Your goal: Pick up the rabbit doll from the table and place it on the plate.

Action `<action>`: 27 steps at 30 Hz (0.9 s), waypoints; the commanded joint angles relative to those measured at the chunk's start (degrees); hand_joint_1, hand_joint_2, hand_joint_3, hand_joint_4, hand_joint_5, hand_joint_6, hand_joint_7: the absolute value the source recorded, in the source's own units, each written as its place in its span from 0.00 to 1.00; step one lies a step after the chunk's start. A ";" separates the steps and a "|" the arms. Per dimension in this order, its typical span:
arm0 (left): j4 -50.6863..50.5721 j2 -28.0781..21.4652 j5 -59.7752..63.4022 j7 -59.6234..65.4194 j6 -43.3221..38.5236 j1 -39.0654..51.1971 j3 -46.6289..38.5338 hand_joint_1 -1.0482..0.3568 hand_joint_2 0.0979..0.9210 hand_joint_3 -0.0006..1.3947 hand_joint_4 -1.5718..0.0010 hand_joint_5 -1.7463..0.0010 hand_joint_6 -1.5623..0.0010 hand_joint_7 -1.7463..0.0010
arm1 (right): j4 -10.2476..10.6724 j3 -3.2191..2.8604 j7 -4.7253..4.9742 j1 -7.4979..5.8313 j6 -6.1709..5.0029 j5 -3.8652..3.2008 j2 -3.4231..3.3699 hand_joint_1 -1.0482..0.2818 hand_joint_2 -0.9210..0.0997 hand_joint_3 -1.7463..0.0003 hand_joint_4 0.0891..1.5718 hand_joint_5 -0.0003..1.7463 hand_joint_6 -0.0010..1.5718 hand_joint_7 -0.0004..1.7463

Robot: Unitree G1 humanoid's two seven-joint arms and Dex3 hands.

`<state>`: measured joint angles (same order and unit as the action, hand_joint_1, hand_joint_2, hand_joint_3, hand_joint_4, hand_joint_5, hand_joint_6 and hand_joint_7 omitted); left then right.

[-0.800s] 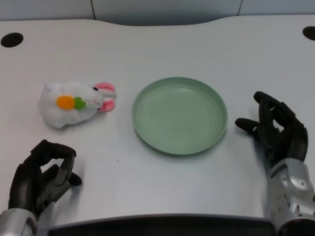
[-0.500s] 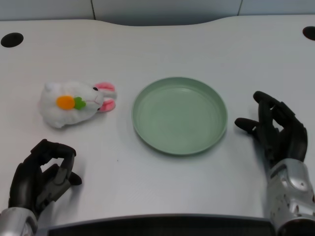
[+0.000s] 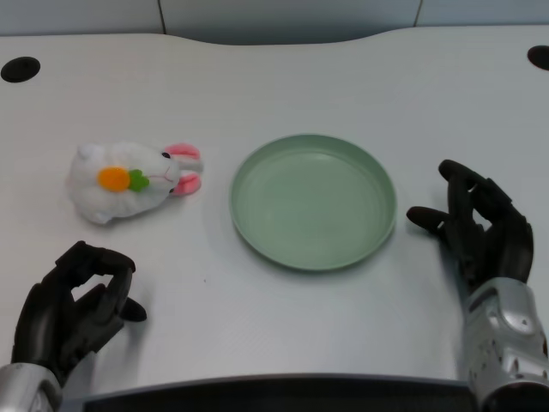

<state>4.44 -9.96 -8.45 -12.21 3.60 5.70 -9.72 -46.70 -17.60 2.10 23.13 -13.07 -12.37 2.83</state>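
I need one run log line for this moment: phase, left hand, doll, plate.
phase: before grasp | left hand: fingers curled, holding nothing, near table edge | rabbit doll: on table, left of plate | plate: empty

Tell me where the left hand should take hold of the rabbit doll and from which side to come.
Grip the rabbit doll around its round white body, probably from above. It lies on its back, pink ears pointing toward the plate, so the body is the bulkiest part. The left hand, holding nothing, sits nearer the camera, with bare table between them.
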 commanded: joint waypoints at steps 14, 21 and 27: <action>-11.93 -13.30 14.66 -2.95 -9.03 -8.61 2.97 0.44 1.00 0.34 0.72 0.20 0.72 0.44 | -1.04 0.12 1.37 1.03 -0.46 0.56 -0.89 0.56 0.00 0.85 0.45 0.59 0.44 0.28; -12.14 -26.23 35.46 -5.60 -2.97 -17.94 9.51 0.36 1.00 0.12 0.81 0.58 0.72 0.91 | -0.74 0.15 1.43 0.97 -0.44 0.48 -1.29 0.55 0.00 0.85 0.45 0.59 0.44 0.29; -11.15 -29.07 40.98 -8.29 -1.58 -23.24 12.80 0.32 1.00 0.05 0.83 0.73 0.74 0.98 | -1.34 0.15 1.31 1.25 -0.61 0.51 -1.34 0.55 0.00 0.85 0.44 0.59 0.44 0.29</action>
<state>-7.07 -37.58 31.51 -19.69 1.90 -16.10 2.20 -47.57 -17.55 3.34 24.10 -13.33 -11.61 1.94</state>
